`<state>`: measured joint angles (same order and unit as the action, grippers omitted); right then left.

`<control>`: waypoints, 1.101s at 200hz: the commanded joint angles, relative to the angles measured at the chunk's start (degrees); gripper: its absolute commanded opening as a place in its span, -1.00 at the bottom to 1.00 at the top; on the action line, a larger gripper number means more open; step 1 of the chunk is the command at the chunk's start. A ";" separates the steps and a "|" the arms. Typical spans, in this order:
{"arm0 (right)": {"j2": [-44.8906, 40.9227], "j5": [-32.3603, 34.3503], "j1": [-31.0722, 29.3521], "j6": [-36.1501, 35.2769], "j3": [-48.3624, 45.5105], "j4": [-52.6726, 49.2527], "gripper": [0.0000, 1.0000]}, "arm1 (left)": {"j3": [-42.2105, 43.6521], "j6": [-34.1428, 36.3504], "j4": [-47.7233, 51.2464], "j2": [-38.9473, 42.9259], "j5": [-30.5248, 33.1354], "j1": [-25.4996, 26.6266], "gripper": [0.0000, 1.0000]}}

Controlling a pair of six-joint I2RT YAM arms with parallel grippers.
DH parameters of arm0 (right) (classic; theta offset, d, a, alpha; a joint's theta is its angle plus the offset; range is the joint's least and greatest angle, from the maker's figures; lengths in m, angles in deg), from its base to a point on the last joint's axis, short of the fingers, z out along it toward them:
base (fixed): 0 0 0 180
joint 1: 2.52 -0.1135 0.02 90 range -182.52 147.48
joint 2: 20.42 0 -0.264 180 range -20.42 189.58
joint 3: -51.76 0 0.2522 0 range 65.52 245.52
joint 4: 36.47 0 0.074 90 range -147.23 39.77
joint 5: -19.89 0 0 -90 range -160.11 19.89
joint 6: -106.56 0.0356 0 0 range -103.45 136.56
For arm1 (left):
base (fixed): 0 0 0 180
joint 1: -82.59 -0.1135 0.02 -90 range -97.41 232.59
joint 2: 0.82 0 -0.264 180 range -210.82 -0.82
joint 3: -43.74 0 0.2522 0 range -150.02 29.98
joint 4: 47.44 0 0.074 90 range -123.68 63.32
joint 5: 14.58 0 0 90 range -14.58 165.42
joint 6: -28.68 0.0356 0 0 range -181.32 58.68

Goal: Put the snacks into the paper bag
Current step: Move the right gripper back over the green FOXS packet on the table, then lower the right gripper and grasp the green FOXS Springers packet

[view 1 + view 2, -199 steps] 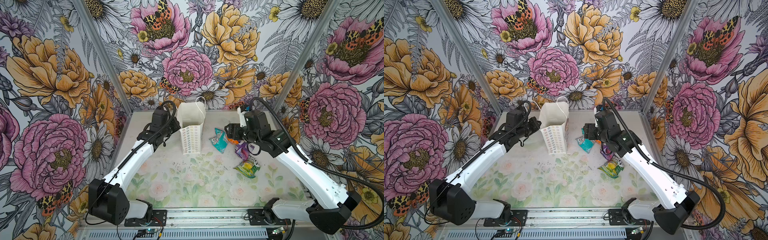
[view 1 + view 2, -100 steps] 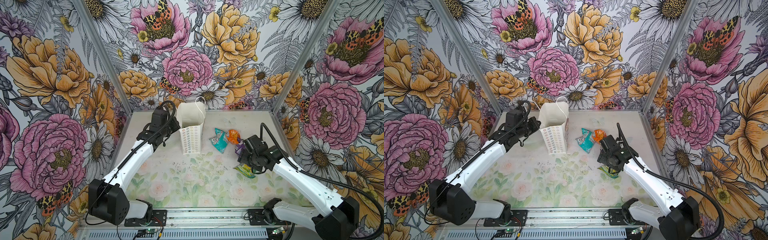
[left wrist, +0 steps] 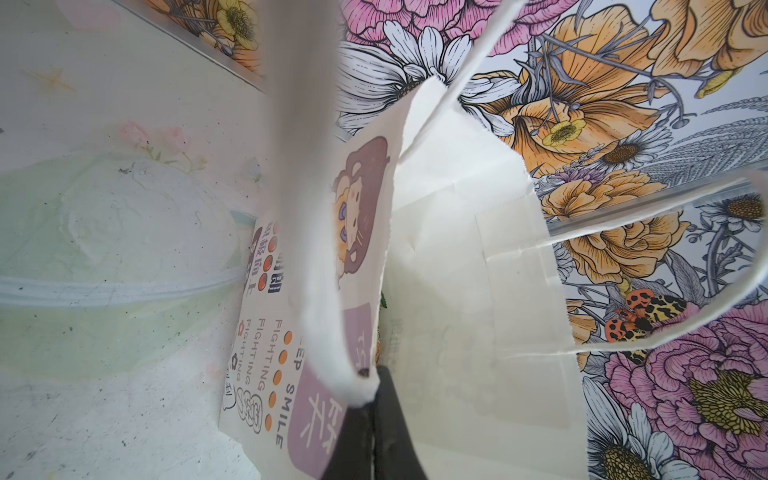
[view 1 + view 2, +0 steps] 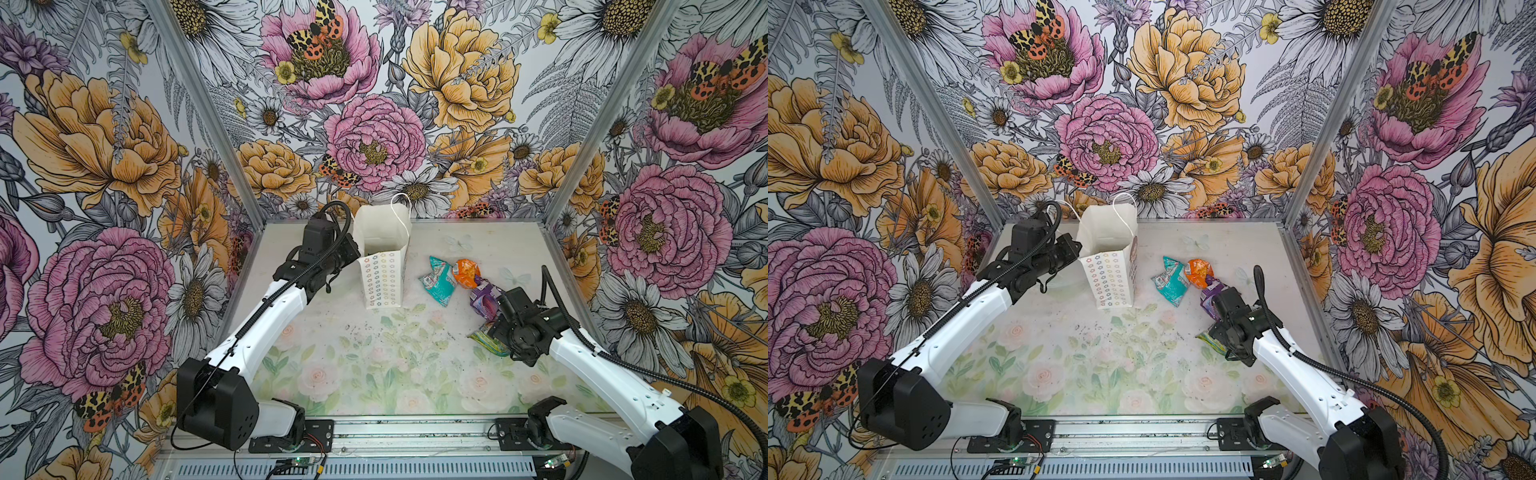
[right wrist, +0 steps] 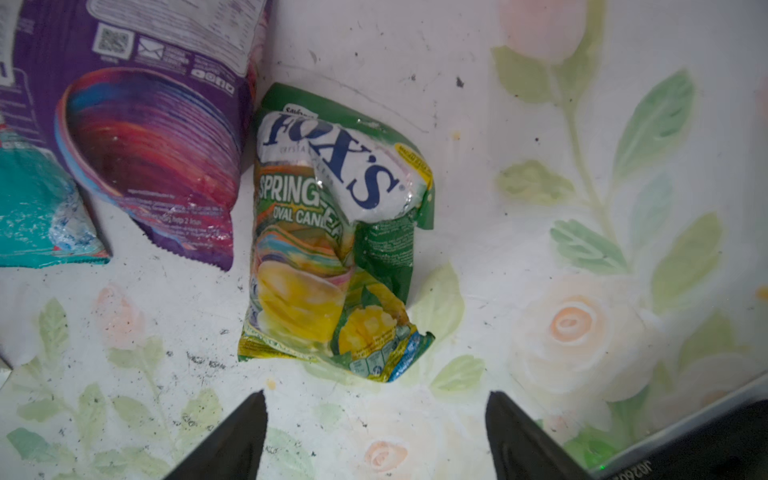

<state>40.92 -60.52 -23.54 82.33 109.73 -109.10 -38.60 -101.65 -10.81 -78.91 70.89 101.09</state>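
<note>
The paper bag [image 4: 382,282] stands upright on the far left-centre of the desk [image 4: 374,365], mouth open and string handles loose above the rim. The left arm reaches it from the left. In the left wrist view the left fingers [image 3: 372,415] are pressed together on the bag's top edge, pinching the white paper. To the right of the bag, both top views show four snacks lying in a line that runs from far to near. The teal packet [image 4: 436,282] is closest to the bag and the orange packet [image 4: 466,272] is just beside it. The purple packet [image 4: 482,297] comes next, and the FOX'S packet [image 5: 332,232] is the nearest, partly hidden under the right wrist in the top views. In the right wrist view the right fingers [image 5: 241,436] are spread wide and hold nothing. They hang over the desk just short of the FOX'S packet's yellow end, clear of it. That packet lies crumpled and flat, its green end touching the purple packet's side.
</note>
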 commanded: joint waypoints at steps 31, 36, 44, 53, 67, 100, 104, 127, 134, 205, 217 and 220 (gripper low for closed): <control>2.60 -2.55 2.77 -3.18 -1.46 6.62 0.73 | 0.37 0.70 0.31 1.75 -0.56 -0.72 -1.00; 2.75 -2.94 3.08 -3.29 -1.77 7.22 0.73 | 0.32 0.70 0.30 1.71 -0.55 -0.71 -1.00; 3.20 -3.50 3.53 -3.69 -2.12 8.00 0.74 | 0.36 0.70 0.33 1.64 -0.58 -0.69 -1.00; 3.73 -4.08 4.01 -4.13 -2.43 8.85 0.75 | 0.33 0.70 0.29 1.62 -0.58 -0.60 -1.00; 4.63 -4.78 4.59 -5.66 -2.85 10.56 0.78 | 0.25 0.61 0.28 1.44 -0.65 -0.66 -1.00; 6.87 -5.87 6.18 -8.13 -3.33 13.45 0.97 | 0.46 0.52 0.32 1.23 -0.82 -0.67 -1.00; 7.15 -6.11 6.37 -8.27 -3.34 13.74 0.97 | 0.42 0.52 0.31 1.27 -0.83 -0.69 -1.00; 9.16 -7.53 6.93 -9.32 -3.72 15.72 0.97 | 0.31 0.52 0.33 1.36 -0.59 -0.71 -1.00; 9.78 -7.85 6.98 -9.57 -3.84 16.21 0.97 | 0.21 0.52 0.33 1.36 -0.59 -0.75 -1.00; 15.13 -8.34 7.74 -11.71 -5.01 20.49 0.96 | 0.23 0.43 0.31 0.92 -0.57 -0.75 -1.00; 15.70 -8.53 7.81 -11.98 -5.22 21.23 0.96 | 0.21 0.43 0.27 1.00 -0.57 -0.74 -1.00; 15.78 -8.61 7.77 -12.11 -5.31 21.44 0.95 | 0.23 0.42 0.32 1.00 -0.52 -0.75 -1.00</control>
<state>55.67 -68.65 -16.15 71.84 105.05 -90.39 -38.60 -101.68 -10.74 -78.71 70.89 100.87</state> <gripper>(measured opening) 0.979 0.040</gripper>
